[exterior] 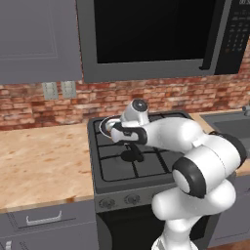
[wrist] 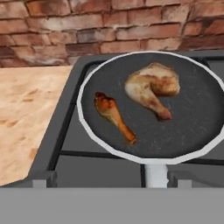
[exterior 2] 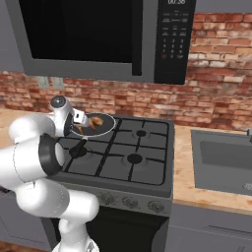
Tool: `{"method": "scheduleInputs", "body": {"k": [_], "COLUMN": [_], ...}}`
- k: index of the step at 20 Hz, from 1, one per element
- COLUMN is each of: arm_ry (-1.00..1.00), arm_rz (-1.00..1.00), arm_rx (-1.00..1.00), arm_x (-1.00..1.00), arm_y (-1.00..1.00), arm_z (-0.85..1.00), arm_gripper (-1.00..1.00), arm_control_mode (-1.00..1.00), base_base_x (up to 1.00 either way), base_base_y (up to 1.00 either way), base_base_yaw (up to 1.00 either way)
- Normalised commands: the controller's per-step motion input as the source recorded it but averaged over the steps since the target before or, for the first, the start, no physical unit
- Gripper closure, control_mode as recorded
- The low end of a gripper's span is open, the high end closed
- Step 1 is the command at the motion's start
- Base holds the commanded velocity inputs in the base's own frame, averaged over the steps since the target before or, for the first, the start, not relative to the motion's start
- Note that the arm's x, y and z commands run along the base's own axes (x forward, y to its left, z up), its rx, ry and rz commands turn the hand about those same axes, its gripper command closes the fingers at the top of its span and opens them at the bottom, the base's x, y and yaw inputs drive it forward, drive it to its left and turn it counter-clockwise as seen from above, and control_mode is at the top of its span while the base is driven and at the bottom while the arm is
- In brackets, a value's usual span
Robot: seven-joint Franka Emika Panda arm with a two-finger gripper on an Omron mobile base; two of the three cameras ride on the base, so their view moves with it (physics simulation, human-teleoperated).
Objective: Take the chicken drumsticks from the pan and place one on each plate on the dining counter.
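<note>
Gripper (exterior 2: 81,127) wide open, empty, jaws far apart, held low above the near-left part of the stove (exterior 2: 133,158) and aimed at the pan (wrist: 192,118). Touches nothing. Just ahead of the tips, pale handle (wrist: 155,174) pointing back toward the hand, joined to the light rim. Pan flat on the rear-left burner, dark inside, both drumsticks in it. Small drumstick (wrist: 113,114) toward the worktop side of the pan floor, darker and reddish, meaty end away from the hand, thin bone angled toward the handle. Big drumstick (wrist: 151,89) beside it toward the middle of the stove, paler golden, broad end toward the wall, bone slanting down to the near right. Apart from each other, neither touching the rim. From the right base view, the same two pieces seen as small orange-brown shapes in the pan, just past the hand. Black grates across the stove top, knobs (exterior 2: 130,202) along the front panel below. Wood-look worktop (exterior: 44,161) to the left of the stove, grey drawer fronts under it; sink (exterior 2: 224,157) set into the worktop on the right. Behind all that, red brick wall (wrist: 109,26) with two outlets (exterior: 58,90) above the left worktop. Overhead, a dark microwave (exterior 2: 83,34) above the stove, with a grey cabinet (exterior: 34,39) next to it on the left.
</note>
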Motion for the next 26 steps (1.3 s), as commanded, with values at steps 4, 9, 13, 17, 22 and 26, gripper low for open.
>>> {"method": "scheduleInputs", "body": {"k": [4,9,13,17,22,26], "arm_ry": [0.12,0.12,0.05,0.00,0.00,0.00], "arm_rz": [0.00,0.00,0.00,0.00,0.00,-0.02], "arm_rx": [0.00,0.00,0.00,0.00,0.00,0.00], "arm_x": [0.19,0.23,0.22,0.25,0.19,0.21], "arm_y": [0.00,0.00,0.00,0.00,0.06,0.09], "arm_z": [-0.23,-0.16,-0.15,-0.16,-0.25,-0.16], "arm_gripper": [-1.00,-1.00,-1.00,-1.00,-1.00,-1.00], "arm_control_mode": [-1.00,-1.00,-1.00,-1.00,-1.00,-1.00], "base_base_x": [0.00,0.00,0.00,0.00,0.00,0.00], "base_base_y": [0.00,0.00,0.00,0.00,0.00,0.00], "base_base_yaw": [0.00,0.00,0.00,0.00,0.00,0.00]}}
